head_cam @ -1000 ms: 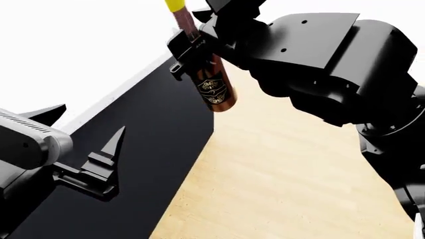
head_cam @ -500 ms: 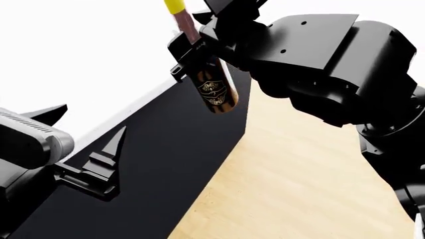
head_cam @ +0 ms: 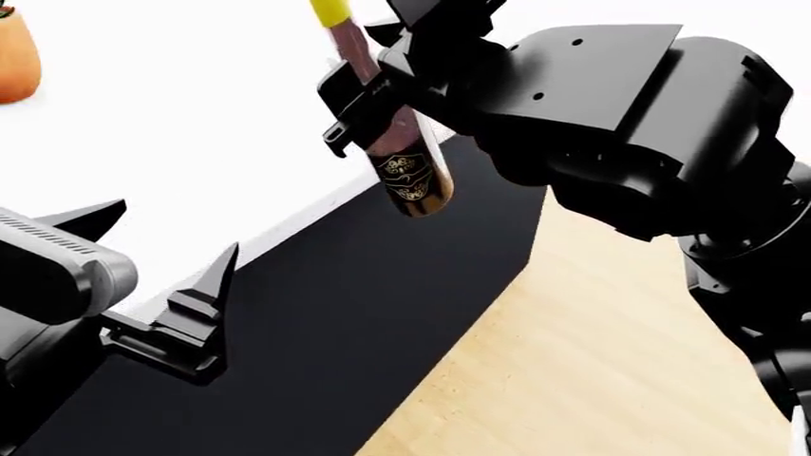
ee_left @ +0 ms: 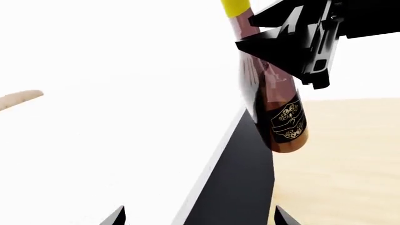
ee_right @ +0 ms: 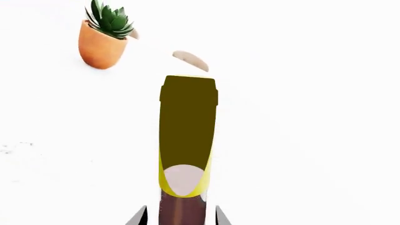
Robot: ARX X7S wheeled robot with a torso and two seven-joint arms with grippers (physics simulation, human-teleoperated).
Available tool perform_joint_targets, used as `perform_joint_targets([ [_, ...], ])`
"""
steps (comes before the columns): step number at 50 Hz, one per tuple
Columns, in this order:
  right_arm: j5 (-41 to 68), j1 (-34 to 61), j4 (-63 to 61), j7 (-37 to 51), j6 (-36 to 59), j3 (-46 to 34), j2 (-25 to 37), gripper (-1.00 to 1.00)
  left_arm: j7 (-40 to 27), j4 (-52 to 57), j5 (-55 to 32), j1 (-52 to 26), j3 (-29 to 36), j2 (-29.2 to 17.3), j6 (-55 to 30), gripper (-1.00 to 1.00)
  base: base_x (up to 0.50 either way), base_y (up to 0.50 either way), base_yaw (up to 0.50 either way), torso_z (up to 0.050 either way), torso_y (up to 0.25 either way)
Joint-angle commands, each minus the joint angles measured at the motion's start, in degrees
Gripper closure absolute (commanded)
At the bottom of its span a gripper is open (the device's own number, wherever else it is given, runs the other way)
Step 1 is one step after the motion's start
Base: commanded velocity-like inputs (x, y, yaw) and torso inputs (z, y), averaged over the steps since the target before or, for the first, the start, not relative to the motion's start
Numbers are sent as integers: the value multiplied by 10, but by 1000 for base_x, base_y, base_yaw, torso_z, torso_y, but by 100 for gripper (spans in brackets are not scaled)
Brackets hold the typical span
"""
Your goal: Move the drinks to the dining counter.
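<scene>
Above the near edge of the dining counter (head_cam: 190,161), right gripper (head_cam: 367,95) is clamped on the wine bottle (head_cam: 408,166), carried clear of any surface. Grip sits at the shoulder and upper body of the bottle: yellow foil top projects above the fingers, lower body with black-gold label hangs free below them. Bottle tilted, foil end leaning toward head-view left, base toward the right. In head view the base shows in front of the black front panel (head_cam: 355,323), just past the white top's edge; bottle does not touch counter. Left wrist view agrees: wine bottle (ee_left: 275,108) hangs by the counter edge, right gripper (ee_left: 293,44) closed across its upper body, dining counter (ee_left: 112,140) white top on one side, wood floor (ee_left: 344,154) on the other. Right wrist view looks along the bottle neck (ee_right: 187,136), foil in the middle, finger tips flanking it at the frame edge; beyond, on the white top, an orange plant pot (ee_right: 100,44) with a green succulent, well apart from the bottle. Left gripper (head_cam: 165,285) low at head-view left, in front of the black panel, fingers spread apart, holding nothing.
</scene>
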Motion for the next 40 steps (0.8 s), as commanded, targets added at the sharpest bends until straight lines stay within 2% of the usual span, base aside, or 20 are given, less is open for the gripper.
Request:
perform_joint_targets([
  [1,-67,13,-3,9,3,23,2,100,1,1,0,3,-2,-1,1,-100,0,0,500,0,11],
  [40,-64,10,-5,9,5,21,6,100,-4,1,-3,-3,4,-2,1,-100,0,0,500,1,3],
])
